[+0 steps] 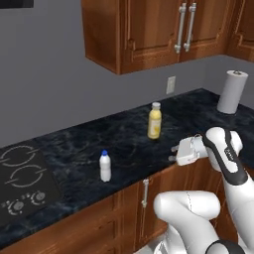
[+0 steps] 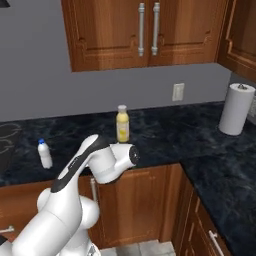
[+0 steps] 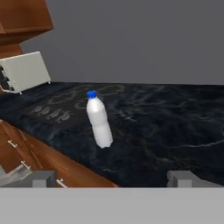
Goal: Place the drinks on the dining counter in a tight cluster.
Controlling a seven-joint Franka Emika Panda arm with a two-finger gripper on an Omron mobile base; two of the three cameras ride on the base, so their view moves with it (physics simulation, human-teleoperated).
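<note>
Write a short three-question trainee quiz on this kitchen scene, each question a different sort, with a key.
1. True or false: the gripper is shut on the small white blue-capped bottle.
2. Multiple choice: what stands at the far right of the black counter? A) a kettle B) a paper towel roll C) a toaster
3. Fill in: the yellow juice bottle has a ____ cap.

Key:
1. False: its jaws are open and apart from the bottle, which stands upright on the counter.
2. B
3. whitish
</note>
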